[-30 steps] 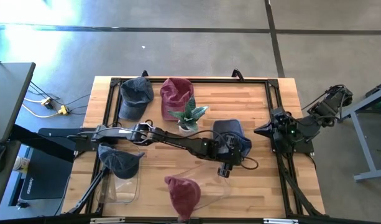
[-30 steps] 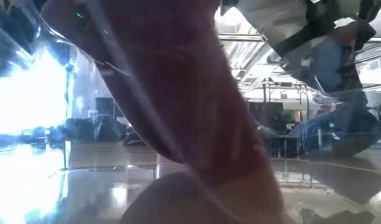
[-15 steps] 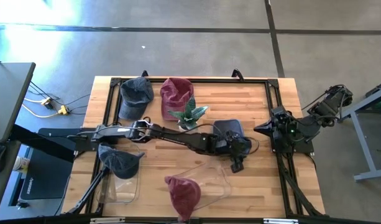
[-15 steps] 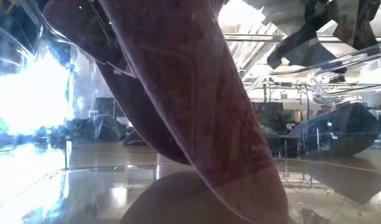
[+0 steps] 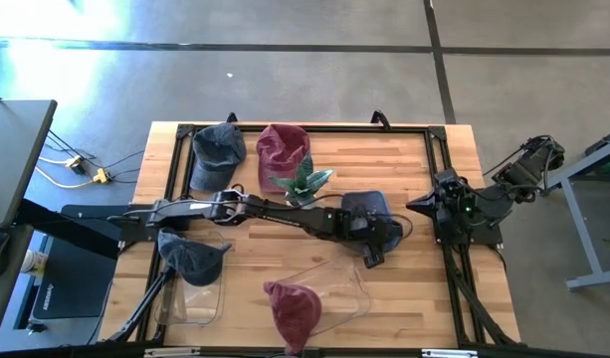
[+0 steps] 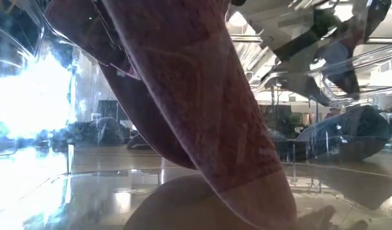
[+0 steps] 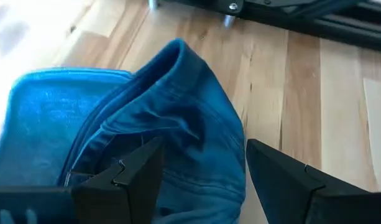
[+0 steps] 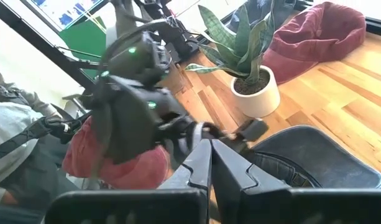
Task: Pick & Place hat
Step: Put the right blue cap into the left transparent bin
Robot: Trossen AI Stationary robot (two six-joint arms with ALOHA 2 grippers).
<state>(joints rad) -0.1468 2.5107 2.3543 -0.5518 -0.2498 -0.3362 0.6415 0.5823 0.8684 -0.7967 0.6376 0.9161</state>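
Note:
A blue denim hat (image 5: pixel 365 207) lies crown up on the wooden table (image 5: pixel 424 288), right of the middle. My left gripper (image 5: pixel 372 249) hangs open just on its near side. In the left wrist view the two fingers stand apart, with the hat (image 7: pixel 171 124) right in front of the open left gripper (image 7: pixel 204 149). I see no touch. My right gripper (image 5: pixel 424 209) waits shut at the table's right edge, its closed fingers pointing at the blue hat (image 8: pixel 314 155) in the right wrist view (image 8: pixel 209 149).
A potted plant (image 5: pixel 303 186) stands just left of the blue hat. A maroon hat (image 5: pixel 284 147) and a dark hat (image 5: pixel 217 149) lie at the far side. Near the front, a maroon hat (image 5: pixel 292 308) rests in a clear bin (image 5: pixel 339 283). Another dark hat (image 5: pixel 190 257) sits on a clear bin.
My left gripper has moved from beside the clear bin toward the table's far edge, up to the blue hat's near side. It has rolled about its own axis on the way and has stayed open. The hats have not moved.

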